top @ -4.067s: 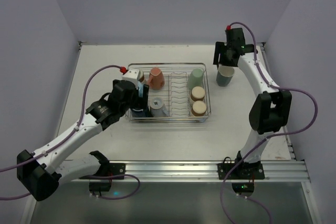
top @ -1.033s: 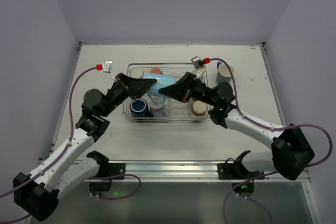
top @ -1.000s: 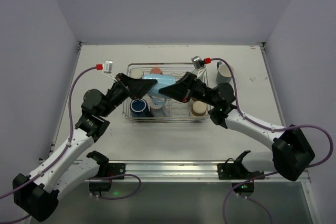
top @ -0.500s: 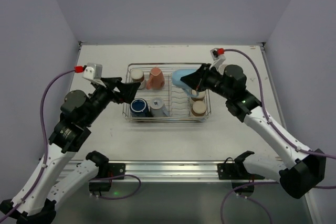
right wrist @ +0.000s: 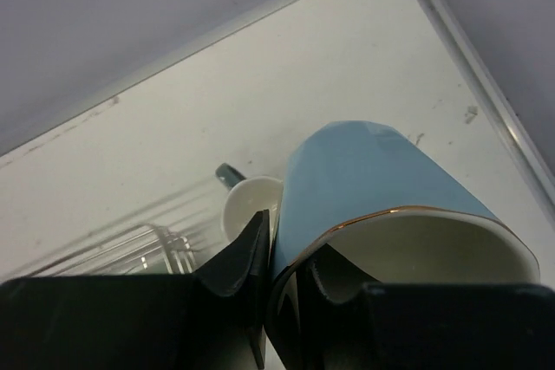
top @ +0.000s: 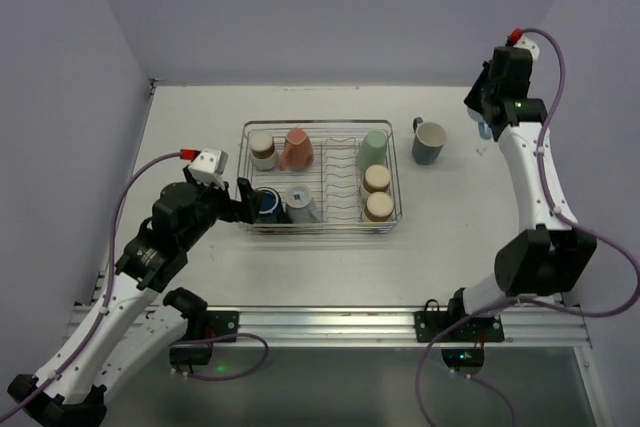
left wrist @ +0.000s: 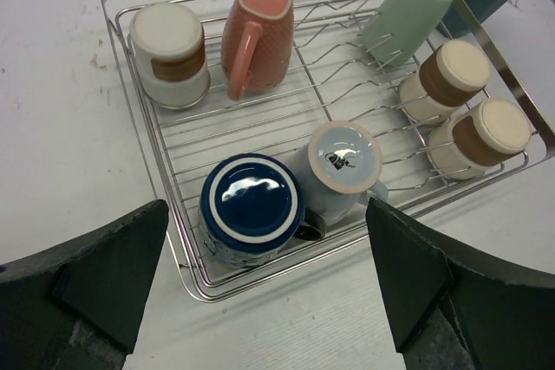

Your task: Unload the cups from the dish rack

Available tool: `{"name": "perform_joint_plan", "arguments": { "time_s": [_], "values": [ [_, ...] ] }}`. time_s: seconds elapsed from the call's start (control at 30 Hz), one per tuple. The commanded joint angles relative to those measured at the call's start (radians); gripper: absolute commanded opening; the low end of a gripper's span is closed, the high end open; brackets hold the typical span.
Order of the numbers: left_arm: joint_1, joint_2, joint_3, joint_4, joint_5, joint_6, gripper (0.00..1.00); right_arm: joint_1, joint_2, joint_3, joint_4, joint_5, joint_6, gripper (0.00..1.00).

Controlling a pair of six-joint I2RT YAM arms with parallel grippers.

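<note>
My right gripper (right wrist: 282, 276) is clamped on the rim of the light blue cup (right wrist: 373, 171), one finger inside the mouth and the other pressed against the outer wall. The cup is out of the dish rack (left wrist: 260, 132) and tips with its mouth towards my wrist. Beyond my fingers is the far right part of the white table (top: 300, 267). Just off the cup's side and lower down stands a dark teal mug (top: 430, 142), upright on the table with its pale inside showing. The cup I hold does not touch the table.

My left gripper (top: 243, 205) is spread wide and holds nothing. It hangs at the near left corner of the rack, fingers pointing in. Right between my fingers, and closest, a navy cup (left wrist: 251, 205) sits upside down in the rack. Touching it on the side of my right finger lies a grey-white cup (left wrist: 345, 162), its pale blue base turned up at me. Farther ahead, on my left finger's side, a brown-and-cream cup (left wrist: 169, 54) stands inverted. Just beside it is the salmon pink mug (left wrist: 256, 32), its handle towards me. Across the divider prongs, ahead of my right finger, a mint green tumbler (left wrist: 408, 10) leans. Two cream cups with brown bands (left wrist: 442, 80) (left wrist: 477, 136) lie nearer, side by side.
</note>
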Motion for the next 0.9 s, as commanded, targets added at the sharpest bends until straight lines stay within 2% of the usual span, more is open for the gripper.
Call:
{"name": "perform_joint_plan", "arguments": {
  "time_s": [0.0,0.17,0.4,0.87],
  "values": [
    [0.003,-0.03,-0.011,0.02,0.051,0.041,1.0,-0.05,0.15,0.196,-0.091,0.063,-0.074,0.0],
    [0.003,-0.041,-0.011,0.029,0.082,0.044,1.0,-0.101,0.322,0.227,-0.113,0.002,-0.074,0.0],
    [0.003,-0.024,-0.013,0.033,0.123,0.045,1.0,-0.121,0.464,0.261,-0.121,-0.058,-0.071,0.0],
    [0.003,0.01,-0.014,0.033,0.106,0.045,1.0,-0.131,0.625,0.284,-0.116,-0.11,-0.055,0.0]
  ]
}}
